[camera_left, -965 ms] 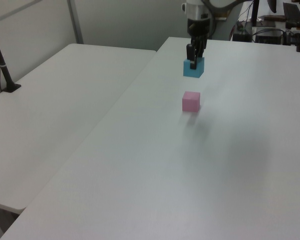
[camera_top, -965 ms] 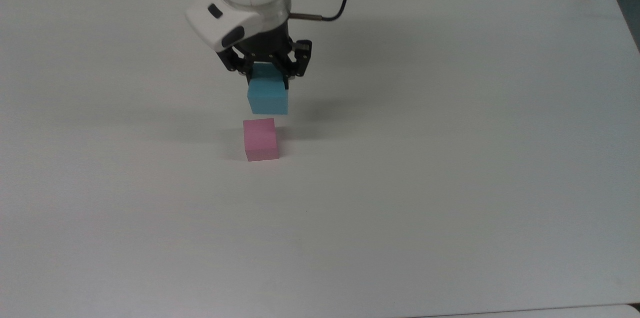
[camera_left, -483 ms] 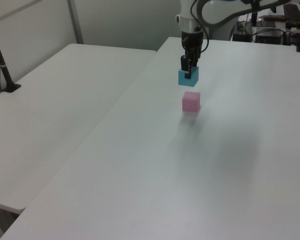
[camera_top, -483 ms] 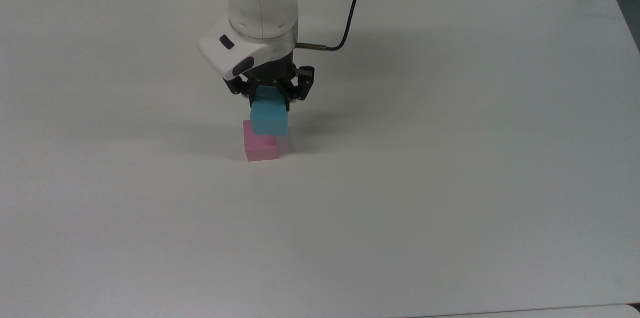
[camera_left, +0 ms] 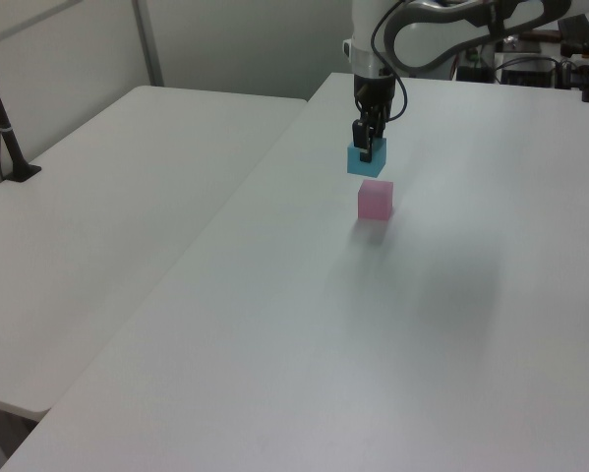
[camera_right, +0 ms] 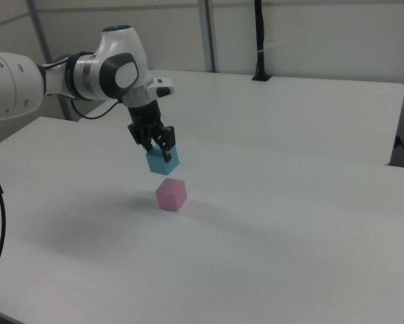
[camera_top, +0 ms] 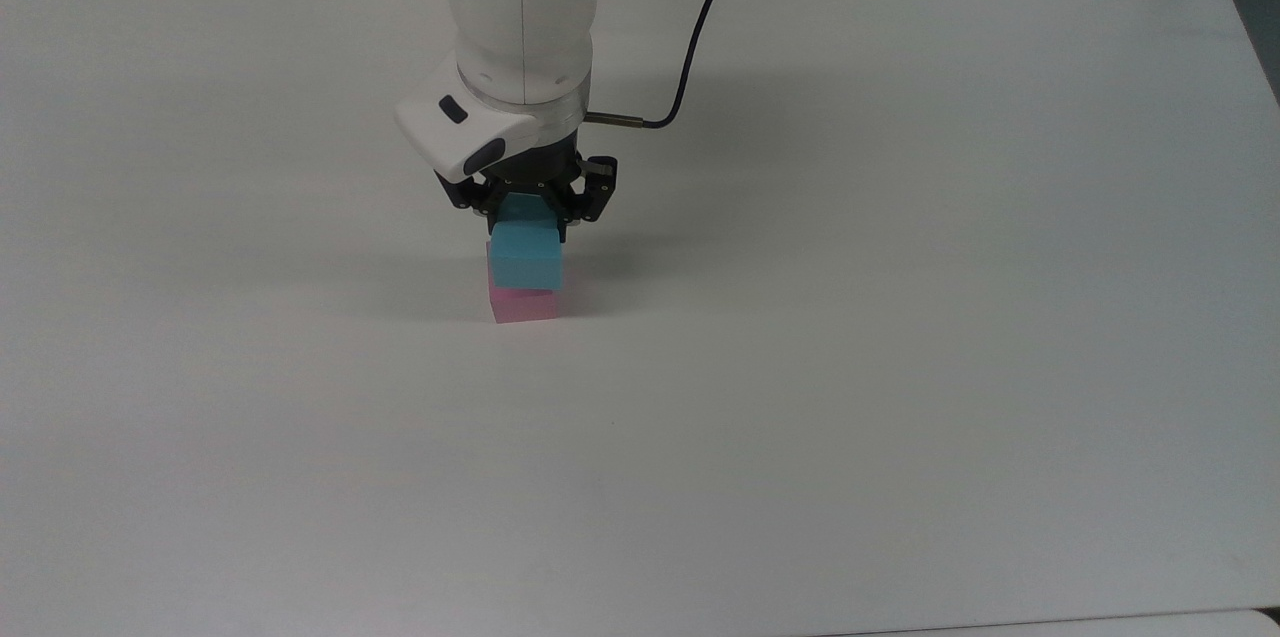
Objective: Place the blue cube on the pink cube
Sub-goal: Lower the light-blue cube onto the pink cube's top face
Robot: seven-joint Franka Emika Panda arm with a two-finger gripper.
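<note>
Sky-blue cube (camera_top: 525,257) moved above pink cube (camera_top: 524,306)

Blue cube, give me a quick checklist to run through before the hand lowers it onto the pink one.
1. Grip: hand shut on the blue cube: ok.
2. Blue cube clear of the pink cube, gap visible in the right view: ok.
3. Alignment: in the left view the blue cube sits slightly toward the left view's left of the pink cube: not ok.
4. Pink cube flat on the table: ok.
5. Square rotation match between cubes: cannot tell.
</note>
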